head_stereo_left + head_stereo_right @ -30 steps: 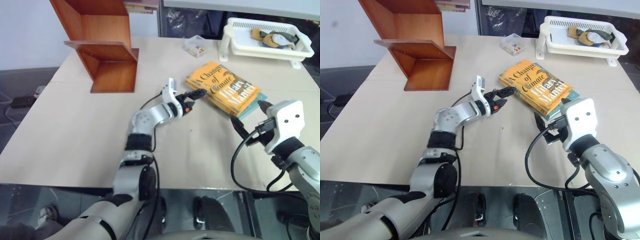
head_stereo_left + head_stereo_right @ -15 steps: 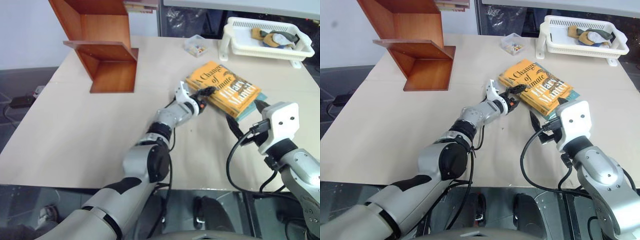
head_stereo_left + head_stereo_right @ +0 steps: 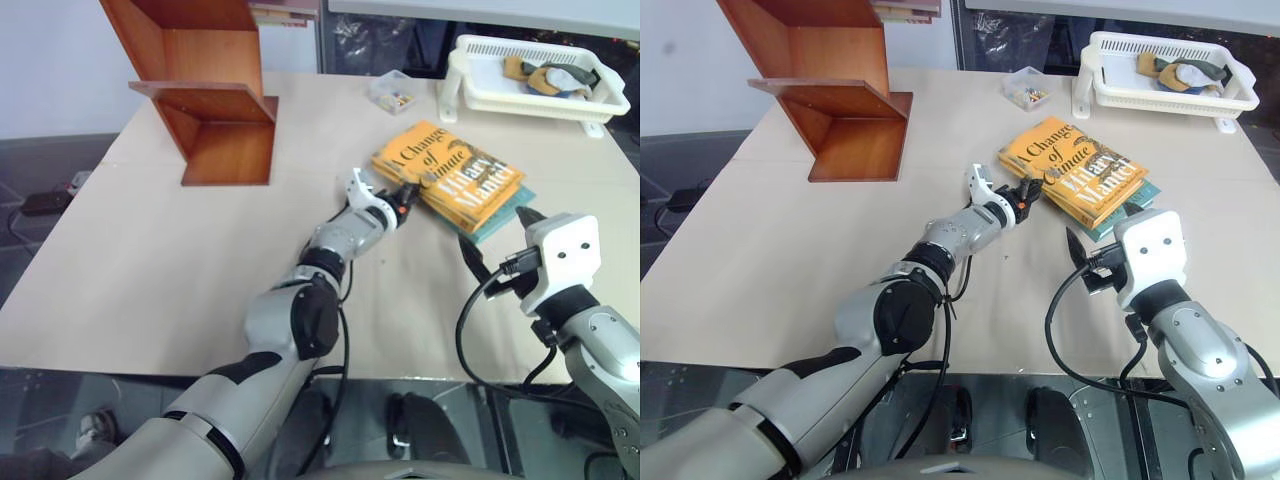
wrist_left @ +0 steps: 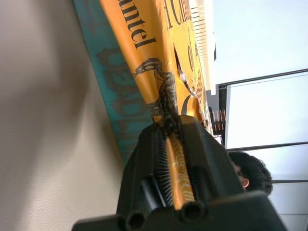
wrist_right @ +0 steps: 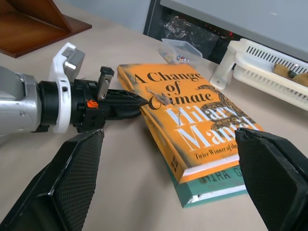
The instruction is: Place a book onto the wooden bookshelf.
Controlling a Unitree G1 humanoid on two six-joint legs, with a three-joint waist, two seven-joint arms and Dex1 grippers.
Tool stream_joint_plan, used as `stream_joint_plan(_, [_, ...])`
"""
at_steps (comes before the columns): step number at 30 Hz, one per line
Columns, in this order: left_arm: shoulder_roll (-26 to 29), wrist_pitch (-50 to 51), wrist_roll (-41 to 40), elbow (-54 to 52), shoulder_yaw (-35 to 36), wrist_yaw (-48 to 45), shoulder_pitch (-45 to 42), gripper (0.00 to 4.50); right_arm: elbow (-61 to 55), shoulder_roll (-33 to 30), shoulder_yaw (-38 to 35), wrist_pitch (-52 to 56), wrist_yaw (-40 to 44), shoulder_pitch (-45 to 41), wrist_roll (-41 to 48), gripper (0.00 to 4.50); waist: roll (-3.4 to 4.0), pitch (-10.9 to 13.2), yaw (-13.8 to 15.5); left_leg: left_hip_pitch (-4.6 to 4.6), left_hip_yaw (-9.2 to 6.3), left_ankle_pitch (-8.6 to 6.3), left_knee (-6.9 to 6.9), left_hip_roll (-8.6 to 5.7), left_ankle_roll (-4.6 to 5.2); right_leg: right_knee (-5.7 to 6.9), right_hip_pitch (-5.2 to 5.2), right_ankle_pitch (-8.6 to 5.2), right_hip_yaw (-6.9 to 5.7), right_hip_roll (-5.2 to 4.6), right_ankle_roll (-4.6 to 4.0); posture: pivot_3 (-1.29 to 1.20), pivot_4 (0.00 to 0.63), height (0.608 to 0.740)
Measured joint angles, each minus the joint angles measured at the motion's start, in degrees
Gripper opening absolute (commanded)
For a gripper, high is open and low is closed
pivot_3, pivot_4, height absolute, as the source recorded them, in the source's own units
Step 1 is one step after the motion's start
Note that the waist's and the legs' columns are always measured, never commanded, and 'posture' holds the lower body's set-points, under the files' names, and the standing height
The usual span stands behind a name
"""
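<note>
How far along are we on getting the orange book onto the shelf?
Done: the left claw has shut on the near edge of the orange book, as the left wrist view shows. In hand: the book is gripped but lies flat on the teal book. The right claw is open, short of both. Left: lift, carry and place it on the wooden bookshelf.

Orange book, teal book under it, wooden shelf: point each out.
orange book [image 3: 1075,170], right eye view, cover middle.
teal book [image 5: 211,187], right wrist view, exposed near corner.
wooden shelf [image 3: 222,150], left eye view, lower front board.
</note>
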Motion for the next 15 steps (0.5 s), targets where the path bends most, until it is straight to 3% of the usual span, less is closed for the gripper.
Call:
stream_joint_plan(10, [0.3, 4.1, 0.5, -0.8, 0.0, -0.4, 0.0, 0.0, 0.0, 0.0, 0.1, -0.3, -0.3, -0.7, 0.1, 4.5, 0.0, 0.0, 0.0, -0.01, -0.02, 0.0, 0.0, 0.0, 0.0, 0.0, 0.01, 0.0, -0.01, 0.0, 0.01, 0.0, 0.15, 0.74])
stream_joint_plan(15, [2.3, 14.2, 1.1, -12.2, -3.8, -1.9, 3.2, 0.0, 0.0, 0.1, 0.3, 0.4, -0.1, -1.4, 0.1, 4.5, 0.0, 0.0, -0.4, 0.0, -0.01, 0.01, -0.02, 0.01, -0.02, 0.02, -0.01, 0.01, 0.02, 0.01, -0.01, 0.0, 0.15, 0.74])
